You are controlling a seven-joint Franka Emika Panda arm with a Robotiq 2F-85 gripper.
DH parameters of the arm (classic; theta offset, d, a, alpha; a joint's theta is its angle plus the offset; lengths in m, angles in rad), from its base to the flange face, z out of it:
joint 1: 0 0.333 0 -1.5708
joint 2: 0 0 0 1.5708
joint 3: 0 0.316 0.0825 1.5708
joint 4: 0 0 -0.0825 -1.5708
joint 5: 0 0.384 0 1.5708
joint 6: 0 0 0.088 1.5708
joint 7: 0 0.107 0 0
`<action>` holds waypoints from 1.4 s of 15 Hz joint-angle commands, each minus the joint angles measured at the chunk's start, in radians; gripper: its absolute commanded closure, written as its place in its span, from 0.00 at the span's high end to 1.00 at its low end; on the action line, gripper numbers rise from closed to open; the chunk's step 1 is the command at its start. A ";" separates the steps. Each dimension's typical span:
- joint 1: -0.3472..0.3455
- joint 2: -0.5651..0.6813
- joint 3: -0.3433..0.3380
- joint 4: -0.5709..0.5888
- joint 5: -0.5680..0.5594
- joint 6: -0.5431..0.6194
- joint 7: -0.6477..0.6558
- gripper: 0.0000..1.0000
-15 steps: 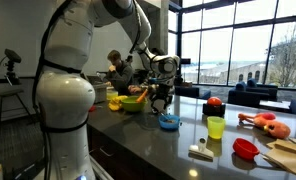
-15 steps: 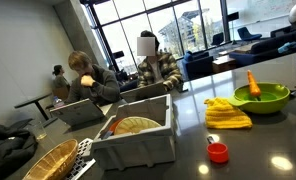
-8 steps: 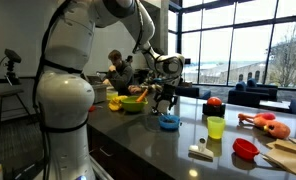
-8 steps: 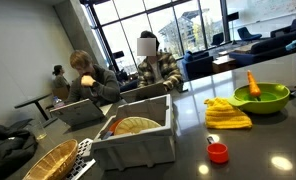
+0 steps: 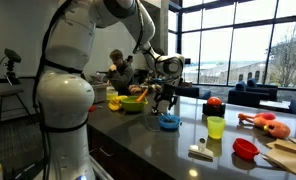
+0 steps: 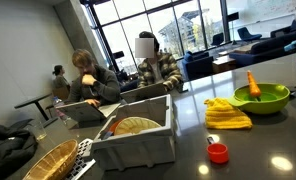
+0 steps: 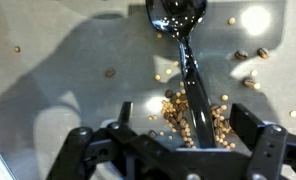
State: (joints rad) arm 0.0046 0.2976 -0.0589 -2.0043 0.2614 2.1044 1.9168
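Unmoved: gripper over scattered beans

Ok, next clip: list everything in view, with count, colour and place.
Spoon: one, black, lying on the counter.
Beans: many, tan, scattered under the spoon.
Green bowl: one, holding a carrot.
Cloth: one, yellow, beside it.
Blue bowl: one, below the gripper.
Cup: one, yellow-green.
Red bowl: one, counter edge.
Bin: one, grey.
Basket: one, wicker.
People: two, seated behind.
Gripper: open above spoon.
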 commanded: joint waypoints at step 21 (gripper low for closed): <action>0.017 0.049 0.025 -0.008 0.035 -0.025 -0.016 1.00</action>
State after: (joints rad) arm 0.0248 0.3381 -0.0394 -2.0177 0.2676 2.0961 1.9163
